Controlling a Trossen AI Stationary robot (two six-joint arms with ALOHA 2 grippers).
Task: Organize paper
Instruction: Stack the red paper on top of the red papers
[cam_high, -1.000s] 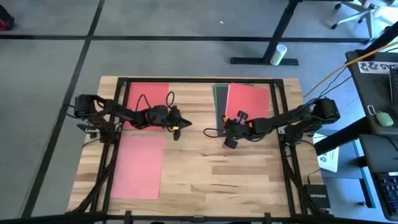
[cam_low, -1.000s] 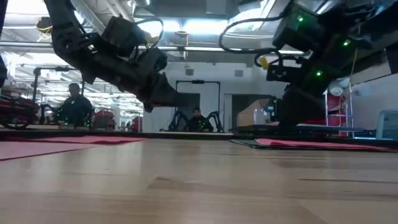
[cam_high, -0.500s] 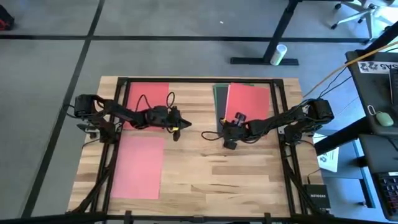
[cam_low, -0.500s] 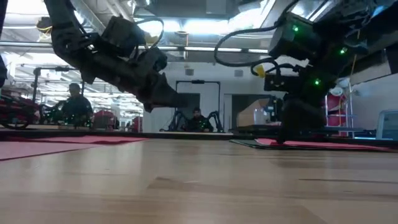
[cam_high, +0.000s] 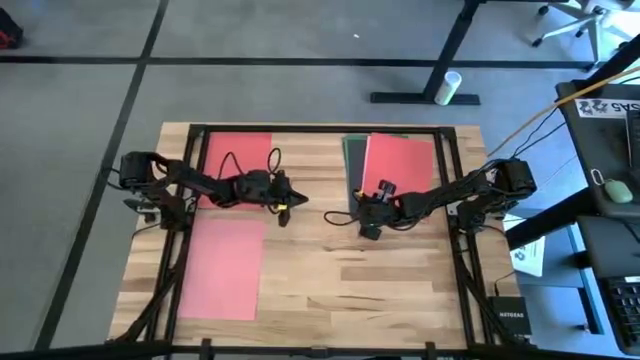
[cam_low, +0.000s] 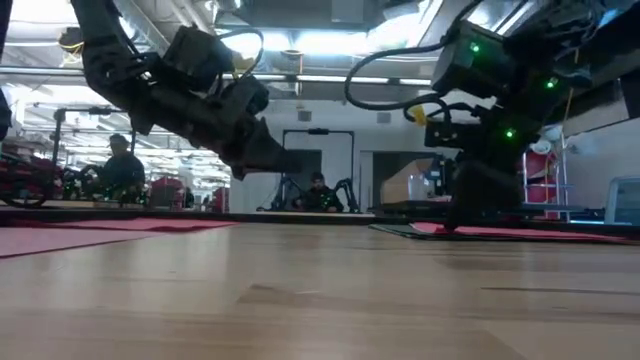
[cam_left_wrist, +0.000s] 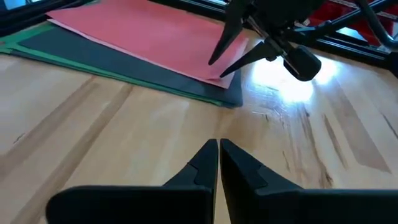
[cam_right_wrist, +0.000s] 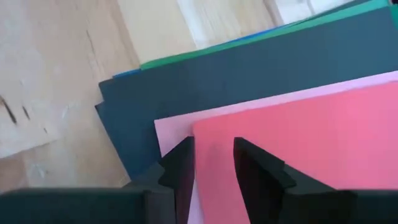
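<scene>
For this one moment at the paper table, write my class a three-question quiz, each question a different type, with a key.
1. True or false: the right end effector is over the stack.
2. Which colour tops the stack? A red, B blue, C green.
3. Fill in: the left end effector is ____.

Key: 1 true; 2 A; 3 shut.
</scene>
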